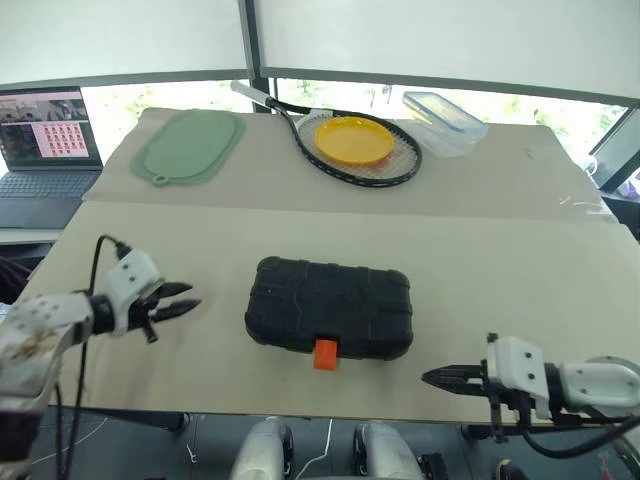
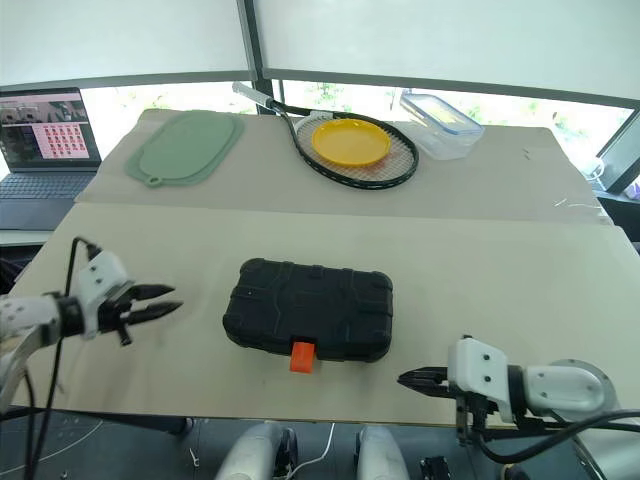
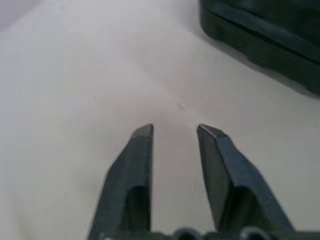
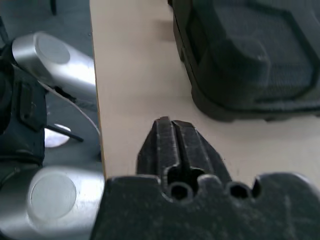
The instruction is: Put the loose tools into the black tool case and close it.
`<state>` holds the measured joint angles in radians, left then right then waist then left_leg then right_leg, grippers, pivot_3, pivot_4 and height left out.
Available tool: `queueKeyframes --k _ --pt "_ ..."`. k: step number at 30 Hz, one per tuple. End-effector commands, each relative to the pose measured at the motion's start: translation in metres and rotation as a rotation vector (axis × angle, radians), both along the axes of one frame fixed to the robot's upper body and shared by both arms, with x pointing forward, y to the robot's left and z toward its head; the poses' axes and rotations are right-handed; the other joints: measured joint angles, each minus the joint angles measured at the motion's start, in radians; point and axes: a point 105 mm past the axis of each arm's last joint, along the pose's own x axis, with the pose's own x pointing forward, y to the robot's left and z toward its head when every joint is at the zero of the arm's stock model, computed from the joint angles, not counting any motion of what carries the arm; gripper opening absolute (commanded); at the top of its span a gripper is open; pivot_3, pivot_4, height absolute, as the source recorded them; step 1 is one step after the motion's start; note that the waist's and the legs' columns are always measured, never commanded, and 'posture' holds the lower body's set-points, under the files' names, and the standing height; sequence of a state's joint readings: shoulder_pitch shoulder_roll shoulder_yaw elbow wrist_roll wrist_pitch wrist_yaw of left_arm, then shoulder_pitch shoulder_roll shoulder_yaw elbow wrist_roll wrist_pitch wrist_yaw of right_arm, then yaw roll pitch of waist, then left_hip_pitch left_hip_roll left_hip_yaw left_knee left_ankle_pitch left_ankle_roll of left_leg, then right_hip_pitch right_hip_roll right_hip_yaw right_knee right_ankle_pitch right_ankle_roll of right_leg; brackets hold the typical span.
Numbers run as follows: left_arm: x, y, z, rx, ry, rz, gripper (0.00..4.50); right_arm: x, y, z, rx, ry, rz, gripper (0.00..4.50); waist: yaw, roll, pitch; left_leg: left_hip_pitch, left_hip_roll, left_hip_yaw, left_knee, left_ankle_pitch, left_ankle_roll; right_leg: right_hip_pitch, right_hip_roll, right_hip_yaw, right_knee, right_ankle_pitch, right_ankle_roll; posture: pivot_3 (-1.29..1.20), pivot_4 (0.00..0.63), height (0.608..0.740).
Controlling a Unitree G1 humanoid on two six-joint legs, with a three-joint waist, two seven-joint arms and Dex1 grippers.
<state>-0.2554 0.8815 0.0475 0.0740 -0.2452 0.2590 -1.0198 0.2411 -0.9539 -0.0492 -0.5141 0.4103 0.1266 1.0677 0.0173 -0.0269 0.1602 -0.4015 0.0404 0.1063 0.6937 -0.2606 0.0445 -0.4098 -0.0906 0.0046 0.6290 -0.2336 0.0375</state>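
On the tabletop (image 1: 520,270), near its front edge, the black tool case (image 1: 329,306) is lying shut, its orange latch (image 1: 325,354) facing the robot; no loose tools are showing. The left hand (image 1: 185,300) is hovering beside the case, fingers slightly parted and empty; the right hand (image 1: 432,377) is hanging pinched shut on nothing. I judge only pressing the latch home is remaining, gently, squarely.
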Motion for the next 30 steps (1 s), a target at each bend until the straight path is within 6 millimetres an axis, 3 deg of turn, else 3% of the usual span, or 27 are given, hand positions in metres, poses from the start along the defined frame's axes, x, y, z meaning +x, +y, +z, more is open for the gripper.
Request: queueKeyframes --k 1,4,7,11,14,16,19,23,25,27,30 --pt "0.025 -0.022 -0.009 0.076 -0.050 -0.091 0.05 0.013 0.014 -0.001 0.031 -0.036 0.003 0.00 -0.003 -0.001 0.000 0.000 -0.003 0.001 0.000 0.000 0.001 0.000 0.000 0.000 0.001 0.000 0.001 0.00 0.150 0.738" --pt "0.054 -0.054 0.001 0.069 -0.111 -0.136 0.05 0.031 0.023 0.001 0.063 -0.062 -0.001 0.00 -0.004 -0.003 0.000 -0.006 -0.005 0.003 0.002 0.000 0.001 -0.005 0.000 0.000 0.001 0.001 0.002 0.00 0.150 0.738" --pt "0.065 -0.073 0.009 0.049 -0.120 -0.174 0.05 0.039 0.029 0.001 0.065 -0.074 0.007 0.00 -0.005 -0.003 0.000 -0.014 -0.006 0.004 0.005 0.001 0.001 -0.011 0.000 0.001 0.002 0.003 0.004 0.00 0.150 0.738" --pt "0.042 -0.097 0.014 0.024 -0.076 -0.359 0.05 0.059 0.025 0.000 0.043 -0.135 -0.089 0.00 -0.018 -0.003 0.000 -0.014 -0.006 0.003 0.005 0.001 0.002 -0.012 0.000 0.003 0.002 0.003 0.005 0.00 0.150 0.738" --pt "0.013 -0.094 0.010 0.037 -0.007 -0.456 0.05 0.079 0.012 0.006 0.048 -0.197 -0.212 0.00 -0.026 -0.003 0.000 -0.014 -0.005 0.003 0.004 0.001 0.002 -0.014 0.000 0.005 0.002 0.003 0.005 0.00 0.150 0.738" --pt "0.004 -0.088 0.011 0.052 0.003 -0.460 0.05 0.084 0.005 0.008 0.046 -0.204 -0.253 0.00 -0.027 -0.003 0.000 -0.014 -0.006 0.003 0.005 0.000 0.002 -0.013 -0.001 0.006 0.002 0.003 0.006 0.00 0.150 0.738" --pt "0.005 -0.079 0.018 0.072 -0.037 -0.419 0.05 0.082 -0.004 0.009 0.029 -0.199 -0.281 0.00 -0.021 -0.003 0.000 -0.014 -0.006 0.003 0.005 0.000 0.003 -0.013 -0.001 0.006 0.002 0.003 0.006 0.00 0.150 0.738" --pt "0.019 -0.076 0.060 0.011 -0.116 -0.352 0.05 0.069 -0.019 0.024 0.032 -0.175 -0.287 0.00 -0.003 -0.003 0.000 -0.014 -0.006 0.003 0.005 0.000 0.004 -0.013 -0.001 0.005 0.003 0.003 0.006 0.00 0.150 0.738" --pt "0.018 -0.087 0.078 -0.037 -0.120 -0.380 0.05 0.060 -0.021 0.034 0.051 -0.150 -0.265 0.00 0.002 -0.003 0.000 -0.015 -0.006 0.003 0.007 0.000 0.004 -0.013 -0.001 0.004 0.003 0.004 0.007 0.00 0.150 0.738" --pt "0.008 -0.103 0.082 -0.047 -0.092 -0.456 0.05 0.048 -0.012 0.040 0.076 -0.110 -0.198 0.00 -0.001 -0.003 0.000 -0.014 -0.006 0.002 0.007 0.000 0.005 -0.012 -0.001 0.005 0.002 0.004 0.008 0.00 0.150 0.738" --pt "0.000 -0.118 0.069 0.001 -0.067 -0.534 0.05 0.038 0.001 0.039 0.080 -0.066 -0.137 0.00 -0.007 -0.002 -0.001 -0.013 -0.006 0.002 0.007 -0.001 0.005 -0.011 -0.001 0.006 0.002 0.004 0.008 0.00 0.150 0.738"
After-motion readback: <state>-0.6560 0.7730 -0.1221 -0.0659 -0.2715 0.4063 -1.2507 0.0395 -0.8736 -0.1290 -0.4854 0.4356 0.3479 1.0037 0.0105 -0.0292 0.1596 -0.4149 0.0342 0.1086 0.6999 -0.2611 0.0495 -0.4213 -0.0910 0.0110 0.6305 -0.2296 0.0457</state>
